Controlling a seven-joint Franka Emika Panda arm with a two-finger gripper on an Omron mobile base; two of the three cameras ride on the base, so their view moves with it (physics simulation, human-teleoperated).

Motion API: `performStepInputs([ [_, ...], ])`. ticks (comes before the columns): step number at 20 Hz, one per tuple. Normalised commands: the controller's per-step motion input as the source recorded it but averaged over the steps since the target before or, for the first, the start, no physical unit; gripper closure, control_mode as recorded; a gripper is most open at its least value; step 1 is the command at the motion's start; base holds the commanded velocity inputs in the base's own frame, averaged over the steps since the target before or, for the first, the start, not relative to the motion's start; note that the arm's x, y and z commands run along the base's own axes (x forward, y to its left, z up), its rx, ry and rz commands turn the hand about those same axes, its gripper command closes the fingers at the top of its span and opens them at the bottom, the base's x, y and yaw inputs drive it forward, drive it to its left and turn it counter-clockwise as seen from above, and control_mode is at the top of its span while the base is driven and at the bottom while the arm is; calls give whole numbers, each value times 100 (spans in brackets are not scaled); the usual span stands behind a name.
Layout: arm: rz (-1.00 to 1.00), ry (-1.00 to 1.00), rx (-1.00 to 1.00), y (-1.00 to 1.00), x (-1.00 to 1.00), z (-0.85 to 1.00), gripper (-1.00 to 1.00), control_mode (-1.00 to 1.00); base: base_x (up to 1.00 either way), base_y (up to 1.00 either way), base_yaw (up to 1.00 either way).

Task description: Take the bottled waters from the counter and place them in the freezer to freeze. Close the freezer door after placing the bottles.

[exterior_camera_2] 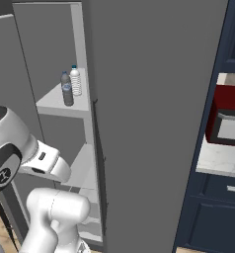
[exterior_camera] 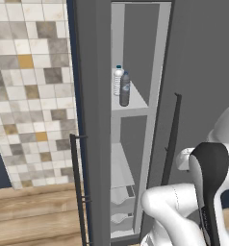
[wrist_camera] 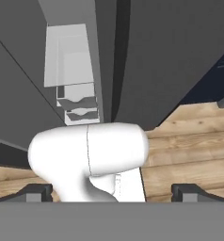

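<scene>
On freezer [exterior_camera: 157, 57] shelf: both bottled waters [exterior_camera: 122, 86] (close together), upright.

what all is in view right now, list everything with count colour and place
bottled waters: two, one clear-white with a blue cap, one smoky grey, upright side by side on a freezer shelf
freezer: one, grey outside, pale inside, open, white shelves and drawers below the bottles
freezer door: one, matte grey, ajar, with a thin dark bar handle
microwave: one, dark red, on the counter at right
counter: one, white marble-look, over navy cabinets
tiled wall: one, beige and grey, left of the freezer
floor: wood planks
gripper: one, dark tips spread open, holding nothing, high above the floor
</scene>
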Motion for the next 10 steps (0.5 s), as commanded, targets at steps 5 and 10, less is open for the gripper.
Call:
performStepInputs([
  [5,0,0,0,0,0,0,-100,-100,0,0,0],
  [10,0,0,0,0,0,0,-100,-100,0,0,0],
])
